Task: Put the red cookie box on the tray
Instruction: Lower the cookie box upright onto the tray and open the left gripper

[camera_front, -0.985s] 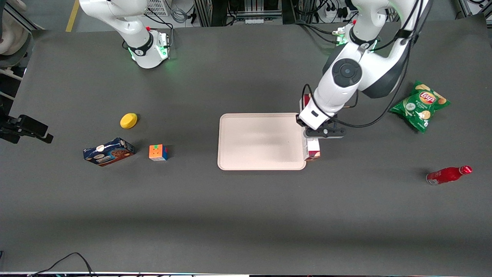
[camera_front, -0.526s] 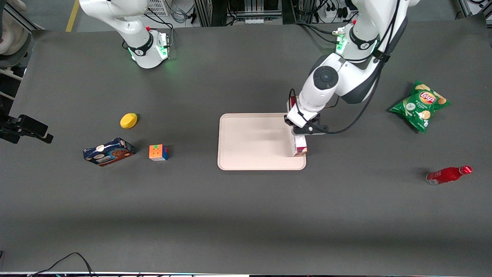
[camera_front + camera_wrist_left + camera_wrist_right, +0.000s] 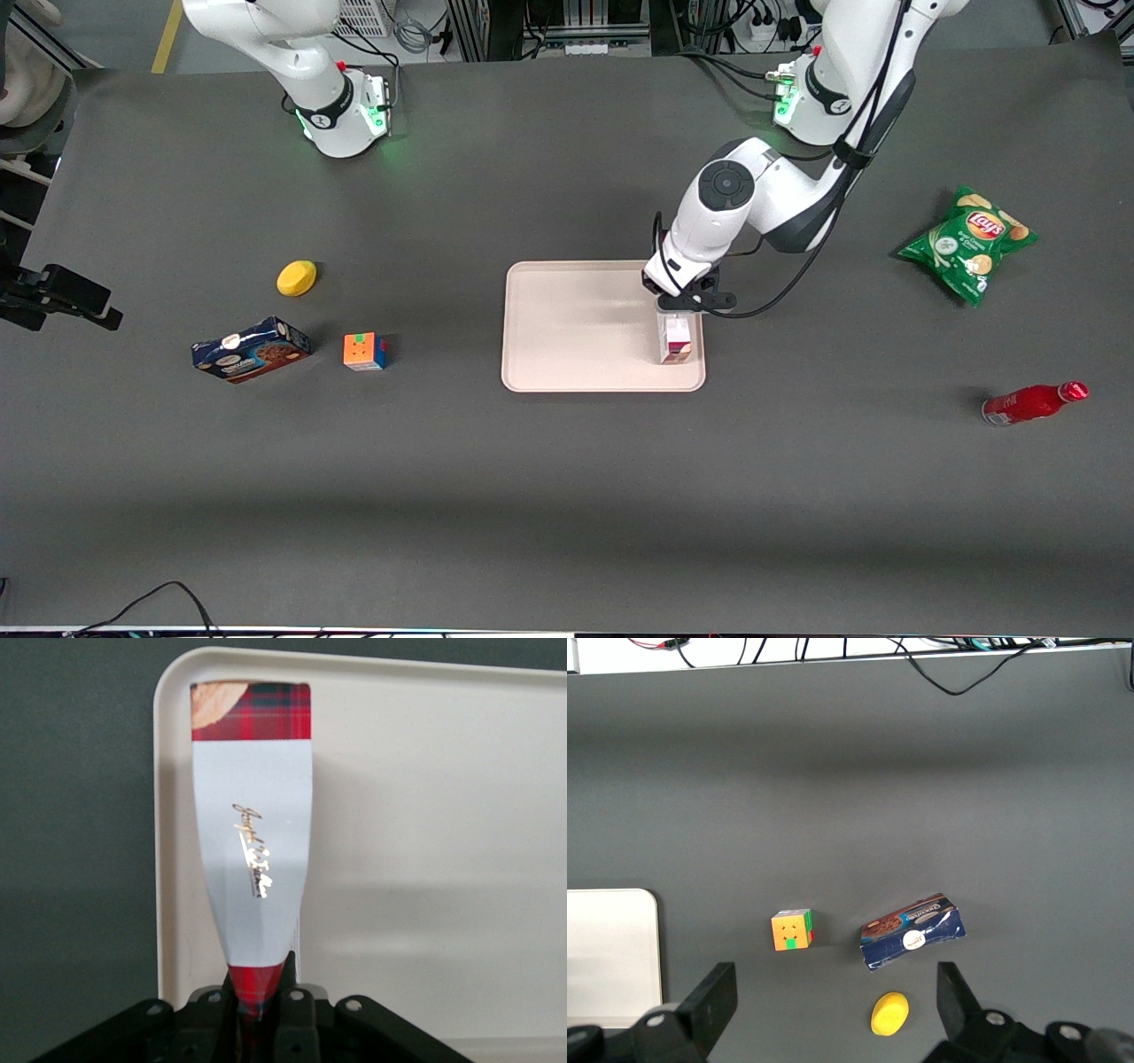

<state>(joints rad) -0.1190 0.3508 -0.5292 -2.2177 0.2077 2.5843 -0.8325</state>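
The end effector [image 3: 678, 306] is clamped on the red box [image 3: 675, 339], pinching it near the middle, and hangs over the tray [image 3: 576, 328] along the edge toward the working arm's end of the bench [image 3: 567, 496]. In the wrist view the box [image 3: 255, 824] lies lengthwise just inside the tray's rim [image 3: 163, 815], parallel to it, with the plaid end close to a rounded corner. Whether it already touches the tray floor I cannot tell.

The main risk, as I judge it, is that margin: the box sits so close to the rim that letting go could leave one long edge propped on the raised lip, so it rests tilted or slides onto the bench. Although the grip is near the middle, an end may also droop or swing as the clamp loosens, and a release from too high could tip the narrow carton onto its side.

Counting across the front view: one yellow object [image 3: 297, 277], one blue box [image 3: 251, 349], one cube [image 3: 365, 351], one tray, one red box, one chip bag [image 3: 967, 243], one red bottle [image 3: 1033, 403].
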